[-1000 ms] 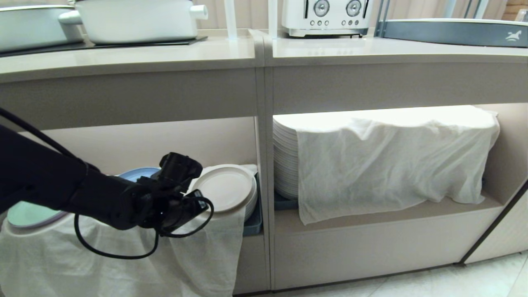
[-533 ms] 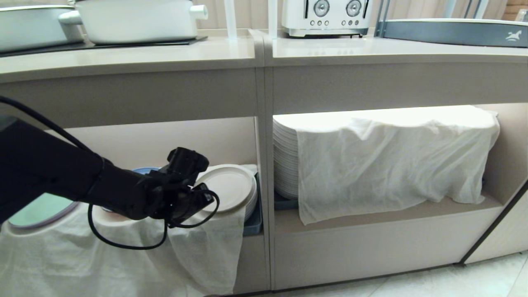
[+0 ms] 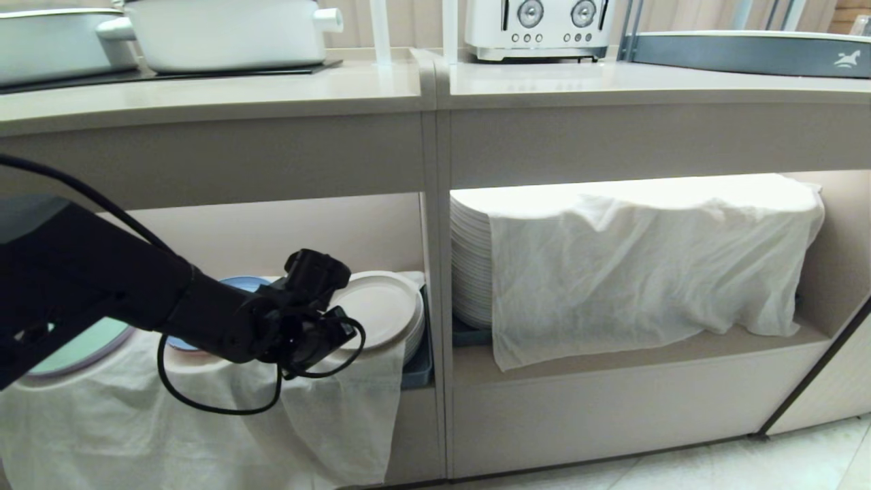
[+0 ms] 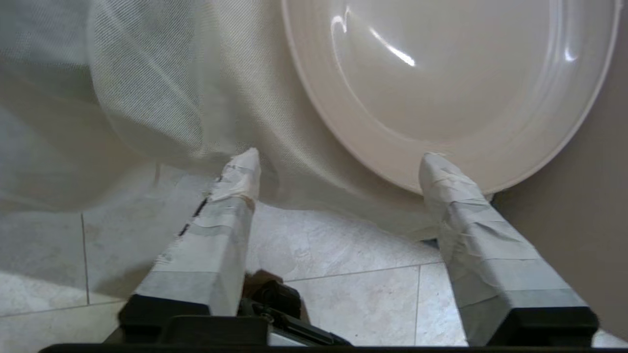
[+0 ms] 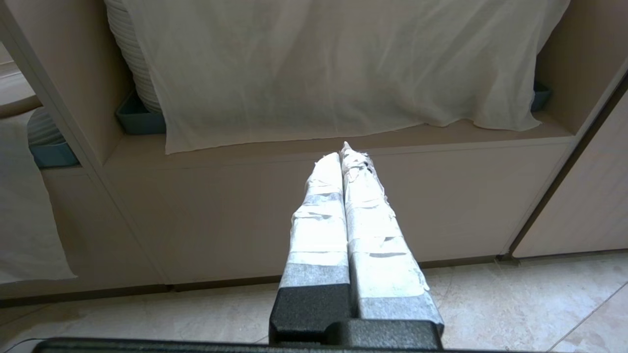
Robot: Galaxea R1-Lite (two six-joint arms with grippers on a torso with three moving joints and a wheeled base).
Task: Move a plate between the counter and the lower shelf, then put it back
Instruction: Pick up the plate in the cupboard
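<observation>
**Left gripper parted at plate rim**

The round, glossy cream-beige plate (image 3: 376, 310) lies on the cloth-draped stack in the lower shelf (image 3: 272, 231). The left gripper (image 4: 338, 169) stands spread wide, empty; one fingertip (image 4: 436, 169) apparently touches the rim. The right gripper (image 5: 346, 152) is pressed closed.

Pale tiled floor (image 3: 782, 456) under beige cabinets (lit bays); white toaster (image 3: 537, 27) above.

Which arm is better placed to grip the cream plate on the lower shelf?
Left. The left gripper is open at the plate rim on the lower shelf; the right gripper is shut before the neighbouring bay.
</observation>
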